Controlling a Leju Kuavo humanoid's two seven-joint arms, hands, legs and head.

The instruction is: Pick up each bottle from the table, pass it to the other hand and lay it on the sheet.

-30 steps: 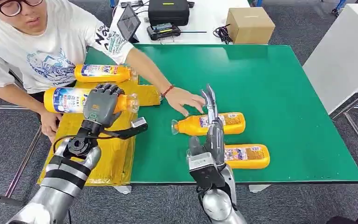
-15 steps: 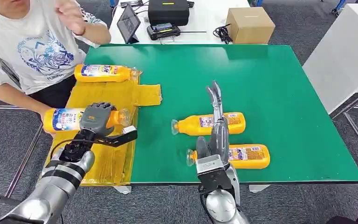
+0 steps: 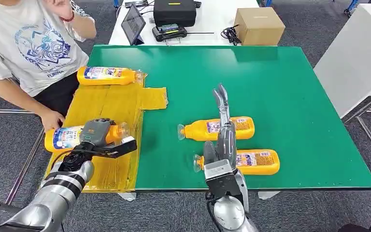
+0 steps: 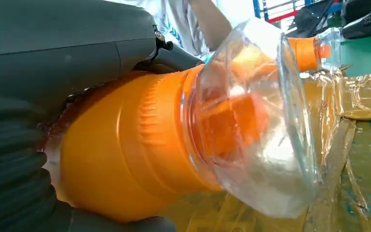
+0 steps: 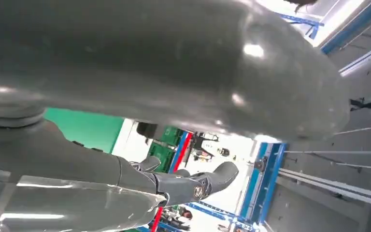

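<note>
We see the green counter [image 3: 290,87] with the yellow sheet [image 3: 107,104] draped over its 9 o'clock edge. One bottle [image 3: 107,75] lies at the sheet's 12 o'clock end. Two more bottles [image 3: 217,128] [image 3: 249,162] lie side by side on the counter near its 6 o'clock edge. Our left hand [image 3: 95,133] grips a fourth bottle [image 4: 140,150] low over the sheet's 7 o'clock part. Our right hand [image 3: 223,128] holds nothing, fingers straight and spread above the two counter bottles. A person [image 3: 29,48] sits at 10 o'clock.

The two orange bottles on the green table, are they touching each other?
Apart. The head view shows a strip of green table between the farther orange bottle and the nearer orange bottle.
</note>
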